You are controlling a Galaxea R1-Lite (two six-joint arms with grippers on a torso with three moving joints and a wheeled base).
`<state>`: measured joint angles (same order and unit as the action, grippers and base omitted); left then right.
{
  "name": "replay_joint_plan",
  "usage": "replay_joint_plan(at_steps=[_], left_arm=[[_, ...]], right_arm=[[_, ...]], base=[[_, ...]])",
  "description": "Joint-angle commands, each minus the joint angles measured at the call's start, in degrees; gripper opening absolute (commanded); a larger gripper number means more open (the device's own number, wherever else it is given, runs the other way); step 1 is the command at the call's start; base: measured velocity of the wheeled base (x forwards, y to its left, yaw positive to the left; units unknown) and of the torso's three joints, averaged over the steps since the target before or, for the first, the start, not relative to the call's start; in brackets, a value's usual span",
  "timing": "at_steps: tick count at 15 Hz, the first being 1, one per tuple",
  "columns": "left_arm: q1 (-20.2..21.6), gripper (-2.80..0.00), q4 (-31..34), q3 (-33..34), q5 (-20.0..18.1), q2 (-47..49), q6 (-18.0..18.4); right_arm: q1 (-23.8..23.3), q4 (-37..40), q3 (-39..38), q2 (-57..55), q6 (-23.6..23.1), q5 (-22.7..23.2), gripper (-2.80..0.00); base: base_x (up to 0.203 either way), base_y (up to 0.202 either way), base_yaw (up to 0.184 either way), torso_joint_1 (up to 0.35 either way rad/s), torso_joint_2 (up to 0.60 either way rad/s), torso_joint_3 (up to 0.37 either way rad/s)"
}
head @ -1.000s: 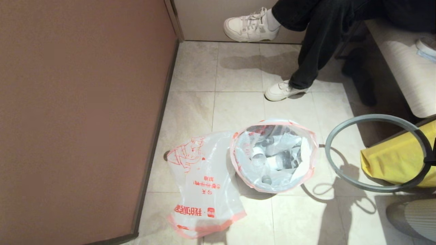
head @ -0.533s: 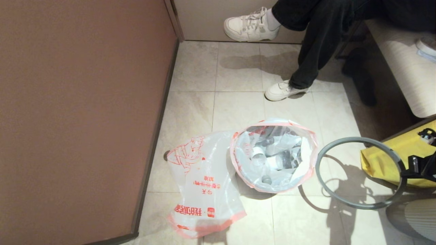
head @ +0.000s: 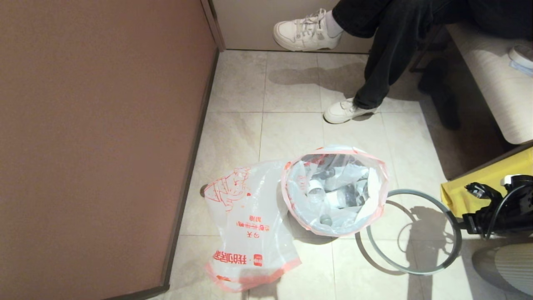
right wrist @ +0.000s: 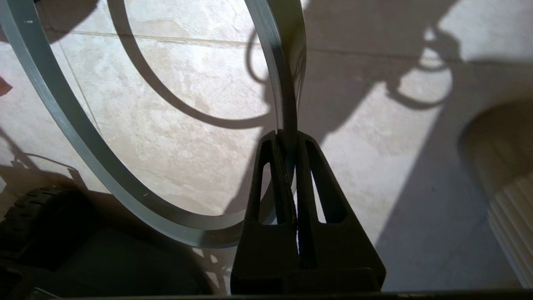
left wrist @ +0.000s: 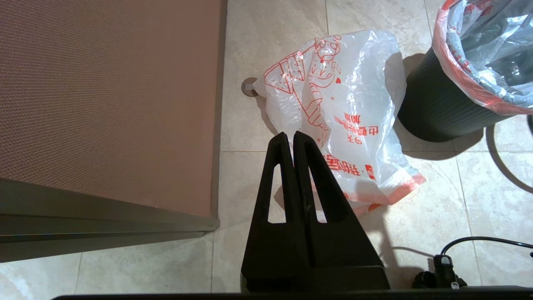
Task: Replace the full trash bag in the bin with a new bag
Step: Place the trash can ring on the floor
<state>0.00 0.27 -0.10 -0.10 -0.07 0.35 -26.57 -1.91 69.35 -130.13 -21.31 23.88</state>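
Observation:
The full trash bag [head: 335, 191] sits in the black bin [left wrist: 437, 112], its pink hem folded over the rim and bottles showing inside. The new bag [head: 245, 225] lies limp and flat on the tiles to the bin's left, also seen as the printed bag [left wrist: 345, 112] in the left wrist view. My right gripper [head: 465, 221] is shut on the bin's loose grey ring [head: 410, 191], holding it low over the floor right of the bin; its jaws [right wrist: 286, 137] pinch the ring band [right wrist: 62, 112]. My left gripper [left wrist: 290, 135] hovers shut and empty above the new bag's near edge.
A brown panel wall [head: 104, 125] borders the left side, with a door stop [head: 202, 191] at its foot. A seated person's legs and white sneakers [head: 345, 111] are beyond the bin. A yellow bag [head: 487, 187] and a beige bench [head: 499, 83] stand at right.
My right gripper has carried the grey ring down and leftward, from mid-air beside the yellow bag to just above the floor right of the bin. The bags and bin have not moved.

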Motion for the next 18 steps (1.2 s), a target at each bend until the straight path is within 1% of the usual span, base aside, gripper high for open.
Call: replay_joint_plan(at_steps=[1, 3, 6, 9, 11, 13, 14, 16, 18], left_arm=[[0.0, -2.8, 0.0, 0.01, 0.01, 0.07, 0.0], [0.0, -2.8, 0.0, 0.01, 0.01, 0.07, 0.0], [0.0, -2.8, 0.0, 0.01, 0.01, 0.07, 0.0], [0.0, -2.8, 0.0, 0.01, 0.01, 0.07, 0.0], [0.0, -2.8, 0.0, 0.01, 0.01, 0.07, 0.0], [0.0, -2.8, 0.0, 0.01, 0.01, 0.07, 0.0], [0.0, -2.8, 0.0, 0.01, 0.01, 0.07, 0.0], [0.0, -2.8, 0.0, 0.01, 0.01, 0.07, 0.0], [0.0, -2.8, 0.0, 0.01, 0.01, 0.07, 0.0]], right_arm=[[0.6, -2.39, -0.01, -4.35, -1.74, 2.88, -2.8], [0.89, -3.95, 0.24, -6.16, -3.8, 4.46, -2.8], [2.14, -4.95, 2.47, -9.94, -3.87, 4.48, -2.8], [2.77, -6.69, 4.23, -13.21, -3.37, 4.5, -2.8], [2.78, -8.72, 5.27, -15.47, -1.78, 4.34, -2.8], [2.67, -9.08, 6.37, -16.88, -0.93, 4.25, -2.8], [2.59, -8.89, 6.41, -17.01, -0.93, 4.23, 0.0], [2.57, -8.32, 5.74, -17.05, -0.84, 3.79, 0.0], [2.18, -7.87, 4.46, -16.39, -0.5, 2.27, 0.0]], base=[[0.0, 0.0, 0.0, 0.0, 0.0, 0.0], [0.0, 0.0, 0.0, 0.0, 0.0, 0.0], [0.0, 0.0, 0.0, 0.0, 0.0, 0.0], [0.0, 0.0, 0.0, 0.0, 0.0, 0.0], [0.0, 0.0, 0.0, 0.0, 0.0, 0.0], [0.0, 0.0, 0.0, 0.0, 0.0, 0.0], [0.0, 0.0, 0.0, 0.0, 0.0, 0.0], [0.0, 0.0, 0.0, 0.0, 0.0, 0.0], [0.0, 0.0, 0.0, 0.0, 0.0, 0.0]])
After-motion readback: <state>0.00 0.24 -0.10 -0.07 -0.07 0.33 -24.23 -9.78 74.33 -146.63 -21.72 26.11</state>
